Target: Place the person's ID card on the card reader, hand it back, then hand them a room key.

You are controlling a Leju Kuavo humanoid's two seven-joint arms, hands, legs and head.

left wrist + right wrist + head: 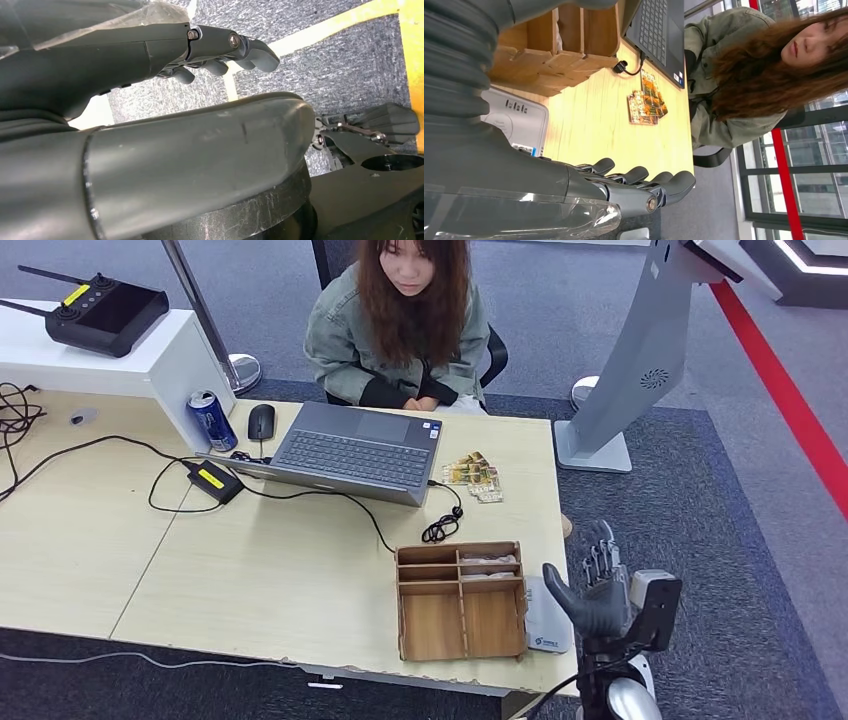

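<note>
1. White flat plastic card reader (548, 618) lies at lower right of frame on the pale wooden desk (300, 580), beside the wooden compartment box (460, 600).
2. Right hand (598, 592) hovers just right of it, fingers (639, 176) spread, holding nothing.
3. ID card: not discernible.
4. Left hand (220, 47): loosely curled, empty.

Right hand (598, 592) empty, fingers apart, off the table's (300, 590) right edge near the front corner. Reader (547, 618) just beside it; wooden organizer (460, 600) blocks further in. Bare strip from cards (474, 476) to the organizer; coiled cable (441, 527) and laptop (350, 452) bound it on the left.
</note>
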